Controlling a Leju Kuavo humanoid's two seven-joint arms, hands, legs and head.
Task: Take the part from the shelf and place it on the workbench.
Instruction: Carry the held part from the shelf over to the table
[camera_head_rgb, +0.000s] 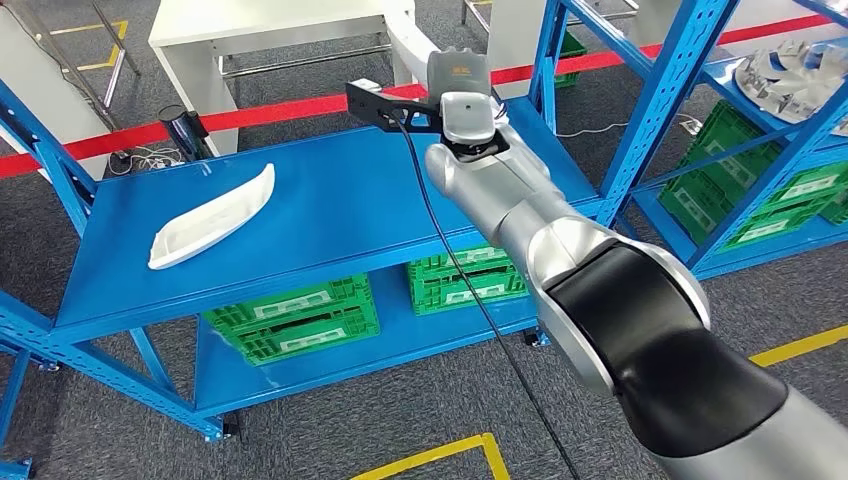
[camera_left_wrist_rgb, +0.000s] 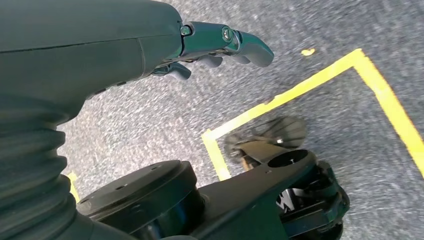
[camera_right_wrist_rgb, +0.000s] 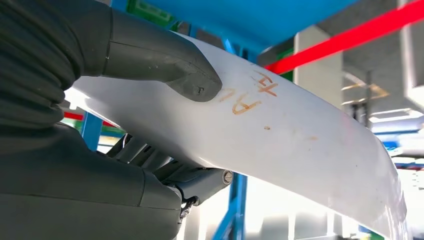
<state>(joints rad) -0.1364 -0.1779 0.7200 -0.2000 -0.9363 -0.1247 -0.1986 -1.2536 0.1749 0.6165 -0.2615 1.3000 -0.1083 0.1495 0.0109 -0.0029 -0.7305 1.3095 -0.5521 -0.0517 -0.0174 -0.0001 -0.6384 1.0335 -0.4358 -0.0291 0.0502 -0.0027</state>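
Note:
My right hand (camera_right_wrist_rgb: 125, 115) grips a long white curved part (camera_right_wrist_rgb: 280, 135) with orange writing on it; the thumb (camera_right_wrist_rgb: 165, 65) presses on one face and the fingers wrap the other. In the head view my right arm reaches forward over the blue shelf (camera_head_rgb: 340, 210), and the held part (camera_head_rgb: 408, 38) shows as a white curve beyond the wrist (camera_head_rgb: 462, 95). A second white part (camera_head_rgb: 212, 217) lies on the shelf's left side. A white workbench (camera_head_rgb: 265, 25) stands behind the shelf. My left hand (camera_left_wrist_rgb: 215, 47) hangs above the floor, its fingers loosely extended and holding nothing.
Green crates (camera_head_rgb: 295, 320) sit on the shelf's lower level. A red tape line (camera_head_rgb: 270, 112) crosses the floor behind it. Another blue rack (camera_head_rgb: 760, 150) with green crates and wrapped parts stands at the right. Yellow tape (camera_head_rgb: 440, 455) marks the grey floor near me.

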